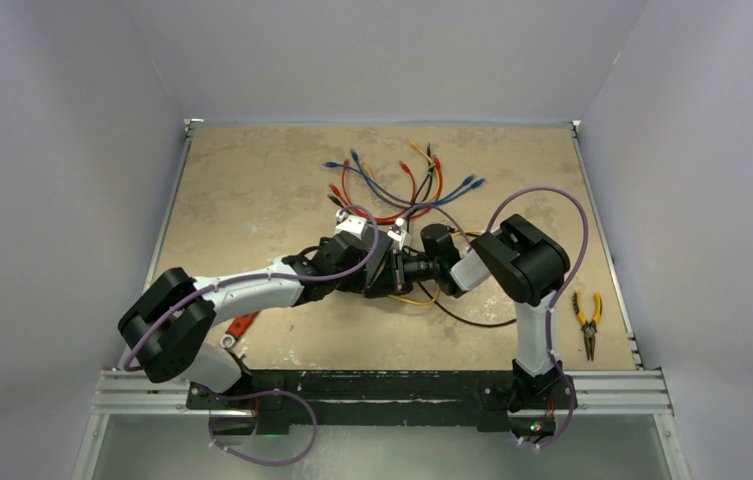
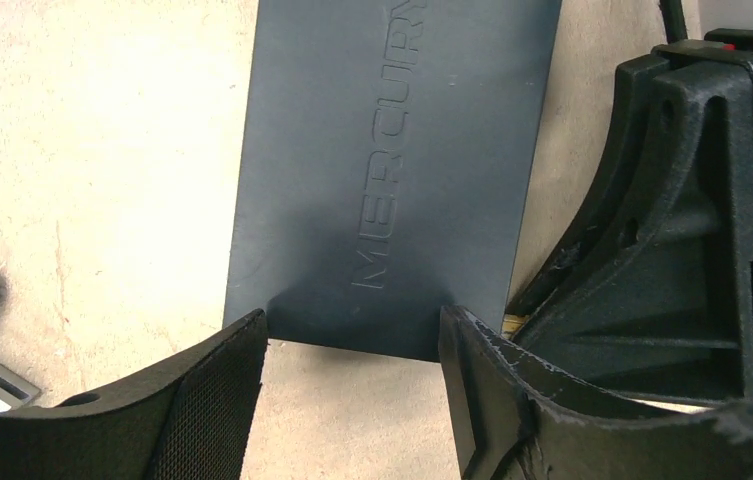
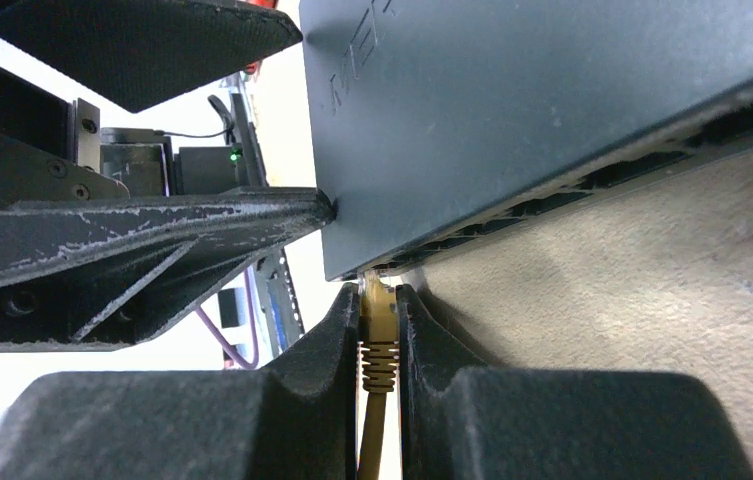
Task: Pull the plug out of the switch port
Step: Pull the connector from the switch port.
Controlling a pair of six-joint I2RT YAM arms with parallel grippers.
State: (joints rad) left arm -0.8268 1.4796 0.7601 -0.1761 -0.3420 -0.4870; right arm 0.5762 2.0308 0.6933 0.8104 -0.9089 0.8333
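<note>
right wrist: right gripper [image 3: 379, 300] pinches yellow plug [image 3: 377, 335] at switch [image 3: 512, 100]; left gripper [image 2: 352, 320] wide (cable pile [image 1: 402, 180], pliers [image 1: 586, 320] well apart)

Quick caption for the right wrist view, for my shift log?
Right gripper pinches the yellow plug where it meets the port edge of the black switch.

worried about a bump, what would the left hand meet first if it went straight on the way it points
The black switch: its near end sits right at the tips of the open left hand, maybe already touching, though depth is unclear.
</note>
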